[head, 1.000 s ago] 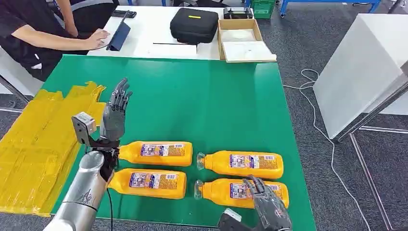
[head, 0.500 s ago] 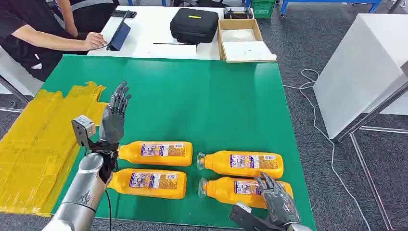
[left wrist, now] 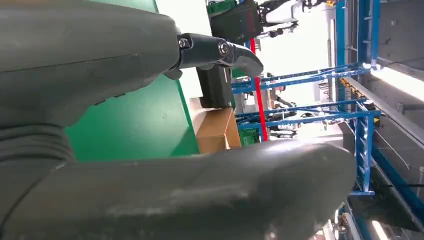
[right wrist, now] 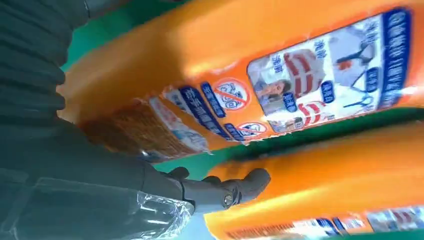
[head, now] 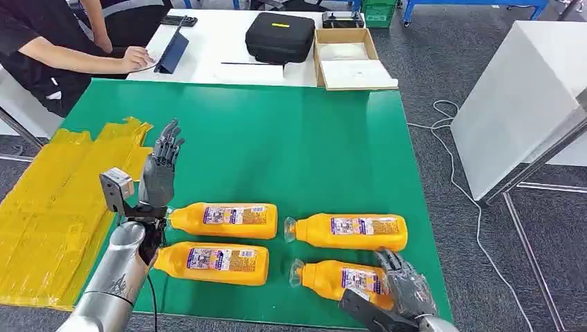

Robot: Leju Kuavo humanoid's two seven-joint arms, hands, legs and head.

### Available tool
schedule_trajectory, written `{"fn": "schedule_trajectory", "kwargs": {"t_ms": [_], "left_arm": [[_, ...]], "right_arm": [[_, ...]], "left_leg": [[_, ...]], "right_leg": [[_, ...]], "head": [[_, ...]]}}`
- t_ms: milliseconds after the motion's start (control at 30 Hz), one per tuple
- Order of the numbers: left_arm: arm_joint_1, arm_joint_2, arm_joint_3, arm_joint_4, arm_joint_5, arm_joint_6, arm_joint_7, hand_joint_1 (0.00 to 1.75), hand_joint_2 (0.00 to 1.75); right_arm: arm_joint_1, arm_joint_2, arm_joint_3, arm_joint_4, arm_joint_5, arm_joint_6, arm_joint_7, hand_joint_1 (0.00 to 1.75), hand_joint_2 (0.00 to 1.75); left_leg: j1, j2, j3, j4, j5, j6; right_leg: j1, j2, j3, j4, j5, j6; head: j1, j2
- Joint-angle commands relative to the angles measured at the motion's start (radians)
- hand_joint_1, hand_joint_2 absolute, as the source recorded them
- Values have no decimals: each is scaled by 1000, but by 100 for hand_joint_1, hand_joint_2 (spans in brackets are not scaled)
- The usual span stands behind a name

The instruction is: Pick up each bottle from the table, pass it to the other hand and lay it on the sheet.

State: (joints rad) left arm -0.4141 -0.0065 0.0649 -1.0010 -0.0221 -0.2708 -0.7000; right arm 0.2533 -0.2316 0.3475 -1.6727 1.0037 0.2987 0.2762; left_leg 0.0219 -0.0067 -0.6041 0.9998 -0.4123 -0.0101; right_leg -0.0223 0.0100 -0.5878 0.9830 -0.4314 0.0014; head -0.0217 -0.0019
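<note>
Four orange bottles lie on the green table (head: pixel 291 145). My right hand (head: pixel 408 290) rests open against the base end of the near right bottle (head: pixel 339 278), which lies slanted with its cap toward the left. In the right wrist view this bottle (right wrist: pixel 240 65) sits against my palm, with a dark finger (right wrist: pixel 225 192) between it and the neighbouring bottle (right wrist: pixel 325 185). The far right bottle (head: pixel 349 232), far left bottle (head: pixel 225 220) and near left bottle (head: pixel 214 261) lie flat. My left hand (head: pixel 159 173) is raised above the table's left part, fingers spread, holding nothing. The yellow sheet (head: pixel 48 207) lies to its left.
A white table behind holds a black case (head: pixel 280 36), a cardboard box (head: pixel 349 59) and a tablet (head: pixel 171 52), where a seated person (head: pixel 48 48) rests a hand. A white cabinet (head: pixel 526 97) stands to the right, with a cable (head: pixel 450 173) on the floor.
My right hand has moved right and pressed against the near right bottle, which has swung from level to slanted. My left hand has shifted slightly left and stays spread.
</note>
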Motion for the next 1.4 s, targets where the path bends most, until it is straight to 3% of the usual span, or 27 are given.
{"fn": "schedule_trajectory", "kwargs": {"t_ms": [33, 200, 233, 267, 300, 700, 900, 1333, 1400], "left_arm": [[5, 6, 35, 42, 5, 1, 2, 0, 0], [6, 3, 40, 40, 4, 5, 2, 0, 0], [5, 3, 40, 40, 4, 5, 2, 0, 0], [4, 0, 44, 38, 0, 8, 2, 0, 0], [4, -1, 47, 36, -2, 10, 2, 0, 0], [-1, -6, 45, 42, -7, 17, 2, 0, 0], [5, -6, 48, 37, -3, 16, 2, 0, 0], [5, -6, 48, 37, -3, 16, 2, 0, 0], [5, -7, 50, 35, -3, 15, 2, 0, 0]], "right_arm": [[2, -31, -32, 132, -8, 17, 1, 0, 175], [4, -24, -32, 124, -8, 23, 1, 0, 175], [6, -21, -29, 122, -6, 23, 2, 24, 175], [11, -6, -38, 115, -4, 33, 3, 169, 175], [10, 6, -40, 112, -4, 37, 3, 175, 175], [-17, 65, -63, 115, 33, 68, -45, 175, 175], [-49, 135, -125, 68, -12, 65, -150, 175, 175], [-52, 138, -130, 64, -14, 72, -152, 175, 175], [-69, 157, -141, 40, -33, 56, -201, 175, 175]], "left_leg": [[0, -1, 4, -1, 0, 1], [0, -1, 3, -1, 0, 0], [0, -1, 4, -1, 0, 1], [0, 0, 3, -1, 0, 0], [0, -1, 3, -1, 0, 0], [0, 0, 5, -1, 0, 1], [0, 0, 5, -1, 0, 1], [0, 1, 3, 0, 0, 1], [0, 1, 3, 0, 0, 1]], "right_leg": [[0, -2, 4, -2, 0, -1], [1, -2, 3, -2, 0, -1], [0, -3, 5, -2, -1, -2], [1, -1, 3, -1, 0, -1], [1, -2, 4, -2, 0, -1], [1, -2, 6, -2, 0, -2], [1, -2, 5, -1, 0, -2], [0, -1, 3, -1, 0, -1], [0, -1, 3, -1, 0, -1]], "head": [[0, 0], [0, 0], [0, 0], [0, 0], [0, 0], [0, 0], [0, 0], [0, 0], [0, 0]]}}
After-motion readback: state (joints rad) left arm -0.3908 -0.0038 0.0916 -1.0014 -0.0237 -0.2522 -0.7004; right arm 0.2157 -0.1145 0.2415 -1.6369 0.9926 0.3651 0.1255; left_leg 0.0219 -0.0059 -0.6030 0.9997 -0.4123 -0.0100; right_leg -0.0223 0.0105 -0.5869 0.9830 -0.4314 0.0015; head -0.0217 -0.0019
